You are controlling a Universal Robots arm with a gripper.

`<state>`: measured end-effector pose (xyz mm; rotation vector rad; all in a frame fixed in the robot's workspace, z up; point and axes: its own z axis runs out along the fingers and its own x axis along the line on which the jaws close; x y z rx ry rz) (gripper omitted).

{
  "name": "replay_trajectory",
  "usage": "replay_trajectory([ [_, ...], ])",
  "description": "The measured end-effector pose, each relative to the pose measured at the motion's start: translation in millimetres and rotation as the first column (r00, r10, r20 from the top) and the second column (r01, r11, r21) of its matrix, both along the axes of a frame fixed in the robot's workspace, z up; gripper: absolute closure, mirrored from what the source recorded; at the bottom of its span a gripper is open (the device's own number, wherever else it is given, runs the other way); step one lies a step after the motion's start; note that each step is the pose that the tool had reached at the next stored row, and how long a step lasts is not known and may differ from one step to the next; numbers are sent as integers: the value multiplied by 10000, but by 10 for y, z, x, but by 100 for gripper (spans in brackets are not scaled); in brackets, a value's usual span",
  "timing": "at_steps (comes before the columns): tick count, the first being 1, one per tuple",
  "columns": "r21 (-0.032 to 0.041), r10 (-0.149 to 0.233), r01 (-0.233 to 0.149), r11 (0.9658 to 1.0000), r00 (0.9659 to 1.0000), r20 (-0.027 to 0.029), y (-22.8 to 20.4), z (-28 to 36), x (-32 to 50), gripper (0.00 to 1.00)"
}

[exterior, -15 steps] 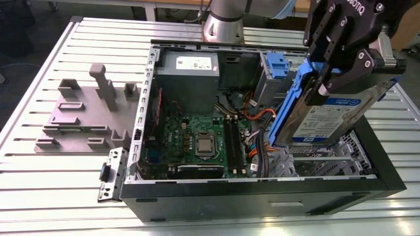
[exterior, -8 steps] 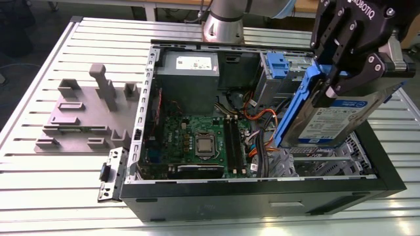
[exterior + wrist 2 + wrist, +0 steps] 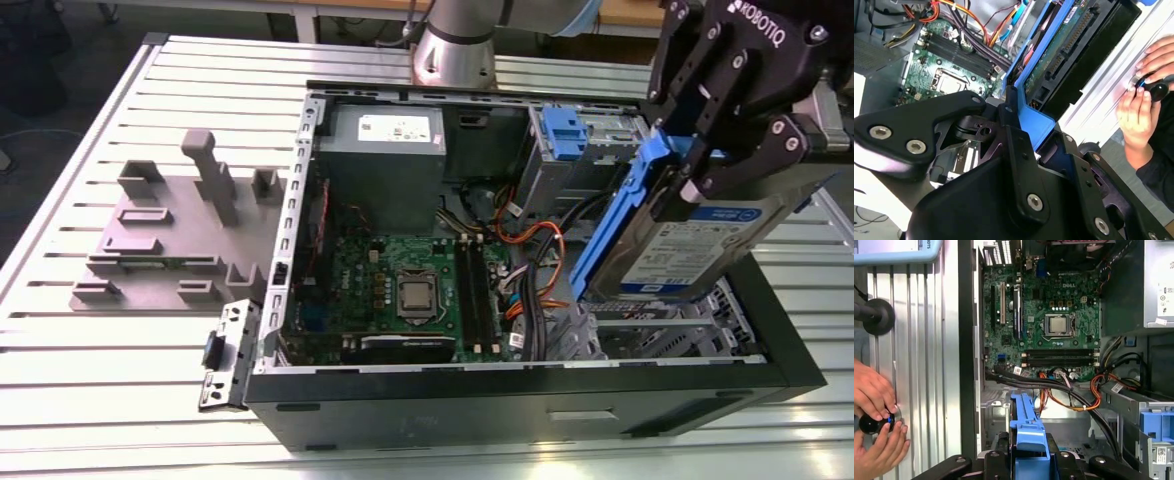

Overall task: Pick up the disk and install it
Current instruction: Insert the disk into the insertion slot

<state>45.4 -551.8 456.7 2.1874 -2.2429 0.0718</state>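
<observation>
The disk (image 3: 694, 250), a silver-grey drive with a white and blue label and blue side rails, hangs tilted above the open computer case (image 3: 534, 385), over its corner at the exterior view's right. My black gripper (image 3: 701, 175) is shut on the disk, fingers clamping its blue rail. In the second wrist view the disk (image 3: 1069, 50) shows its dark underside and connector edge, held by the fingers (image 3: 1014, 130). In the first wrist view the blue rail (image 3: 1026, 432) sits between the fingers above the case floor.
Inside the case lie the green motherboard (image 3: 400, 290), a grey power supply (image 3: 387, 135), orange and black cables (image 3: 527, 240) and a metal drive cage with a blue latch (image 3: 567, 135). A grey fixture (image 3: 174, 230) sits at the exterior view's left. A person's hands (image 3: 876, 415) touch a knob beside the case.
</observation>
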Motion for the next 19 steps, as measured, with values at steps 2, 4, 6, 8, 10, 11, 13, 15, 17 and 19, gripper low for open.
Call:
replay_trajectory([
  [2, 0, 0, 0, 10000, 10000, -1, 0, -7, 29, 64],
  [4, 0, 1, -1, 10000, 10000, -1, -1, -15, 56, 64],
  [6, 8, 1, -1, 10000, 10000, -2, -9, -26, 77, 64],
  [8, 98, 0, 0, 10000, 10000, -1, -23, -39, 91, 64],
  [10, 145, 0, 0, 9999, 10000, -1, -33, -50, 100, 64],
  [11, 156, 1, -1, 9999, 10000, -1, -38, -56, 102, 64],
  [13, 159, 2, -2, 9999, 10000, -1, -45, -68, 105, 64],
  [15, 156, 24, -24, 9999, 10000, -2, -46, -80, 118, 64],
  [17, 161, 80, -80, 9998, 10000, -1, -46, -91, 133, 64],
  [19, 164, 99, -99, 9998, 10000, -1, -46, -103, 144, 64],
])
